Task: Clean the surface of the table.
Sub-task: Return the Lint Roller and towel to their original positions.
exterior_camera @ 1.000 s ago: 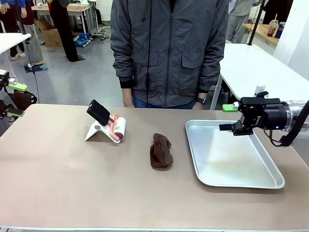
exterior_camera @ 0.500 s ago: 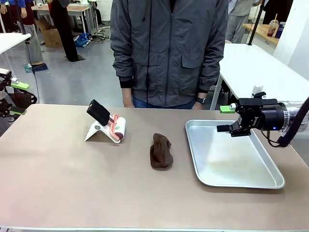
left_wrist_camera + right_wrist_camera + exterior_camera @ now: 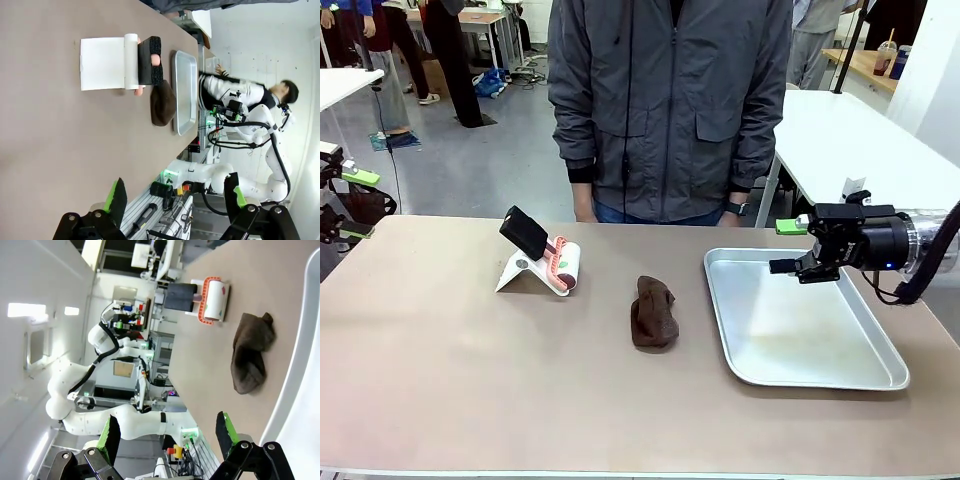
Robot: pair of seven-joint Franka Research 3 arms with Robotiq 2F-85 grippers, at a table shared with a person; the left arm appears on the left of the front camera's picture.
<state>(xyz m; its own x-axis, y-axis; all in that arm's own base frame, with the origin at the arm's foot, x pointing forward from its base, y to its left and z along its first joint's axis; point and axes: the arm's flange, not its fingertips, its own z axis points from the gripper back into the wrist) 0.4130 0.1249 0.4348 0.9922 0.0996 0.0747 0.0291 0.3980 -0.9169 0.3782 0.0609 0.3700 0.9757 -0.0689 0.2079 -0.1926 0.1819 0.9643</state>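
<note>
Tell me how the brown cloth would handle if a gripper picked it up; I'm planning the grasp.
The brown cloth lies crumpled in soft folds, so it probably droops from a pinch. It looks light and not fragile. On the table, a push would likely bunch it rather than slide it whole.

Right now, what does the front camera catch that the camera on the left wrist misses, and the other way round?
Front alone: the people standing at the back left. Left wrist alone: the white upper part of the right arm. Both: the person in a grey jacket at the far edge, the right gripper, the tan-brown table, crumpled brown cloth, white lint roller with stand and shiny metal tray.
</note>
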